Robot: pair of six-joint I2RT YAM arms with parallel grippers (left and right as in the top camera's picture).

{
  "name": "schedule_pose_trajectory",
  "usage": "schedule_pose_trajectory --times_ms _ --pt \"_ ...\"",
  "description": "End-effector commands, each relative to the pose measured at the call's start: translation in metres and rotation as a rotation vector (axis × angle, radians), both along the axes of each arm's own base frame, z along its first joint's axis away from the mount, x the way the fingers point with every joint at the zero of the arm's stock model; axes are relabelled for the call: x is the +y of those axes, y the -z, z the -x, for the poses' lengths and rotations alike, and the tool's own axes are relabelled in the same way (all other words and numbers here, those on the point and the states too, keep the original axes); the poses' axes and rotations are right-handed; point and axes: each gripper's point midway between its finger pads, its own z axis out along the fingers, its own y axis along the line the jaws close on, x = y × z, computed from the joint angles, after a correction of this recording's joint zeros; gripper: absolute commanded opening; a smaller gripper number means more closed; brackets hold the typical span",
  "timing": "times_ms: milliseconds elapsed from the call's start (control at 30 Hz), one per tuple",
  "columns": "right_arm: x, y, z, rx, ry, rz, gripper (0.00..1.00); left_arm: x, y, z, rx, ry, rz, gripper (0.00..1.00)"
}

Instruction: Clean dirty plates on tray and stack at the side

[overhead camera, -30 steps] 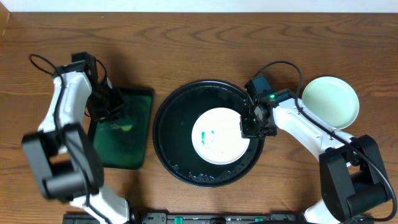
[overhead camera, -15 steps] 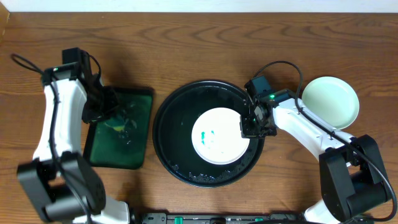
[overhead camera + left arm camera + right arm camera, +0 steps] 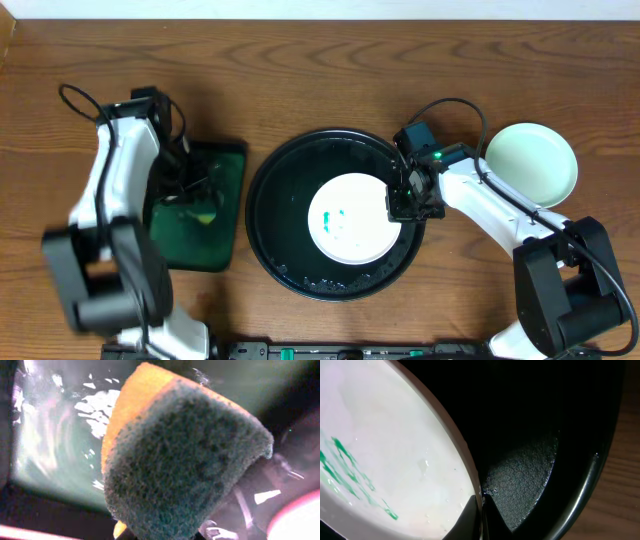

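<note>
Pinching plate (image 3: 395,450) rim, right fingers (image 3: 492,522); left fingers (image 3: 192,190) clamp sponge (image 3: 185,460).

The table (image 3: 300,80) is brown wood with a darker grain in long lines. The big round tray (image 3: 280,200) is glossy black. The plate on the tray (image 3: 365,235) is white with teal-green smears and specks. The plate on the table (image 3: 530,165) is plain white with a pale green tint. The small tray (image 3: 215,245) is dark green. The sponge (image 3: 185,475) is yellow with a dark grey-green rough side.
</note>
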Motion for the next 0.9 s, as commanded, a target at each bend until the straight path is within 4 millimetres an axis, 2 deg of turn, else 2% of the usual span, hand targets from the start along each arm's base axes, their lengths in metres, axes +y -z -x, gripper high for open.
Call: schedule_pose_trajectory --times_ms 0,100,233,333,433,533,667,867 --pt "0.004 -0.005 -0.006 -0.016 -0.014 -0.020 0.01 -0.006 -0.045 -0.004 -0.153 -0.008 -0.065 0.07" --pt "0.005 -0.005 -0.007 -0.022 -0.014 -0.023 0.01 -0.002 -0.044 -0.003 -0.147 -0.018 -0.088 0.07" --pt "0.004 -0.005 -0.007 -0.021 -0.013 -0.022 0.01 0.002 -0.018 0.006 -0.019 -0.024 -0.066 0.07" --pt "0.006 -0.005 -0.005 -0.014 -0.025 -0.035 0.01 -0.008 -0.007 0.005 0.010 0.027 -0.002 0.07" --pt "0.007 -0.006 -0.006 -0.020 -0.027 -0.040 0.01 -0.029 -0.015 0.001 -0.035 0.087 0.095 0.07" --pt "0.010 -0.006 -0.011 -0.044 -0.042 -0.049 0.01 -0.057 -0.032 -0.001 -0.099 0.142 0.202 0.07" --pt "0.011 -0.006 -0.015 -0.061 -0.040 -0.053 0.01 -0.083 -0.046 0.001 -0.138 0.187 0.280 0.07" --pt "0.011 -0.004 -0.013 -0.047 -0.043 -0.053 0.01 -0.118 -0.057 0.005 -0.148 0.238 0.405 0.08"
